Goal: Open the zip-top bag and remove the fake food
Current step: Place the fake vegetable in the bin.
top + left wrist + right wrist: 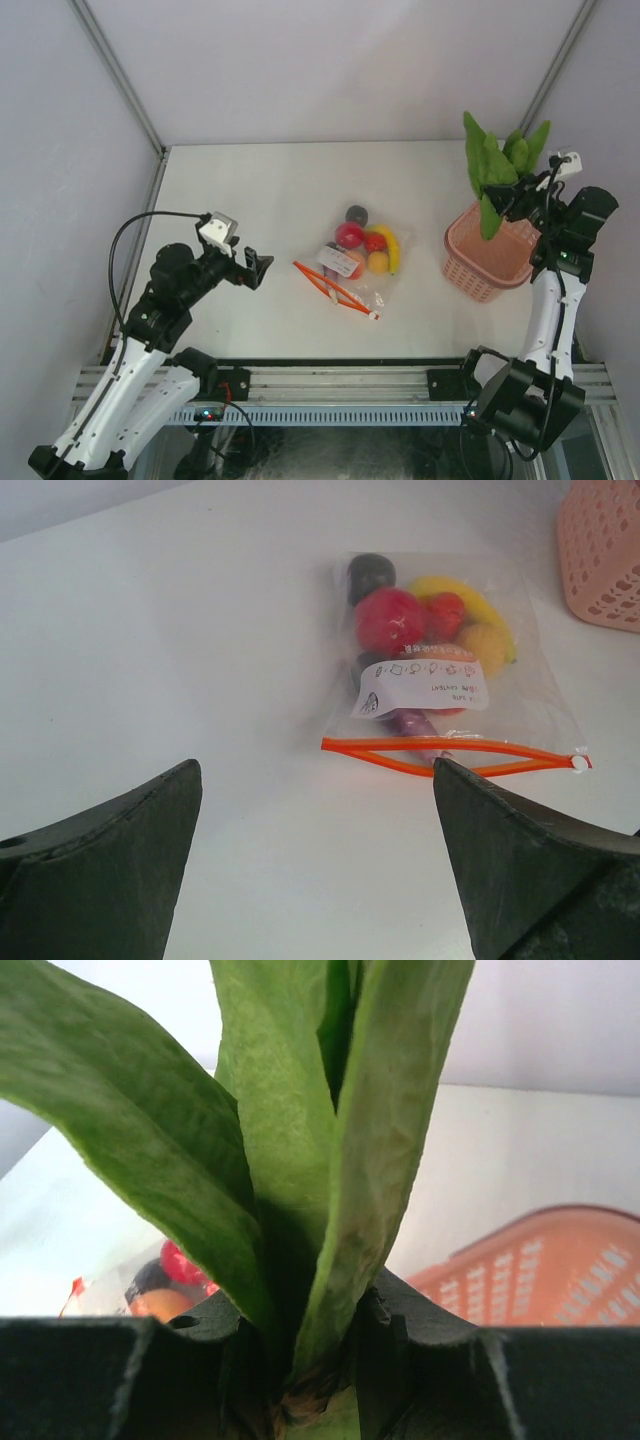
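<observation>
Overhead view first: the zip-top bag (355,262) lies flat mid-table with fake food (365,245) inside, a banana, red and orange fruits and a dark ball. Its red-orange zipper strip (335,288) is on the side toward the arms. Just left of it hovers the left gripper (258,268), touching nothing. Over the pink basket (485,262) the right gripper (508,205) holds the green leafy vegetable (498,160) upright by its base.

Left wrist: both fingers (100,870) stand wide apart. The bag lies ahead between them, the strip's halves bowed apart below a white label (420,687).

Right wrist: fingers pinch the vegetable's stem, basket lower right, bag far lower left.
</observation>
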